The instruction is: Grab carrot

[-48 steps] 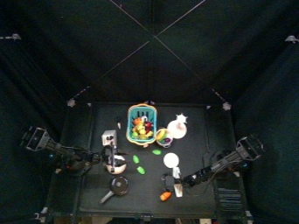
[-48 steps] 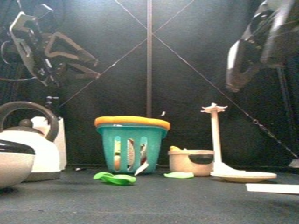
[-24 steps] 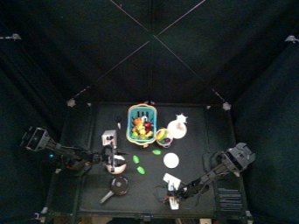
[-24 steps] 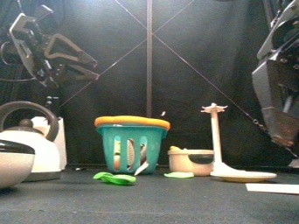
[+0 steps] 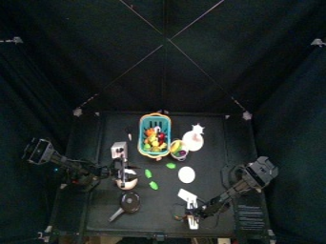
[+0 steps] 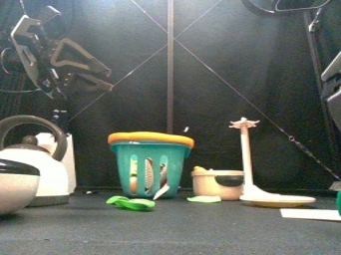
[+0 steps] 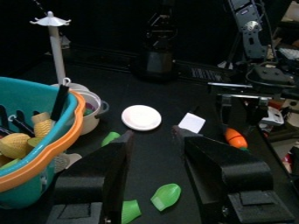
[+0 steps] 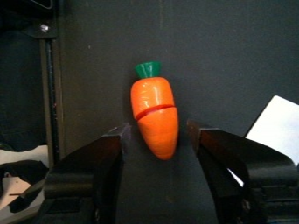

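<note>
We have our right gripper (image 8: 155,131) spread wide over the carrot (image 8: 155,115), one jaw on either side of it, with bare black table (image 8: 105,52) showing in both gaps and ahead of its green tip. Just off one jaw lies a white card (image 8: 278,129), near but not touching the carrot. Off the other jaw runs the table's edge rail (image 8: 47,79). Farther off, toward the middle of the table, we see the white disc (image 5: 188,174), green pieces (image 5: 152,181) and teal basket (image 5: 154,134), all well apart. Our left gripper (image 7: 155,162) hangs away at the far side near the kettle (image 6: 30,164).
</note>
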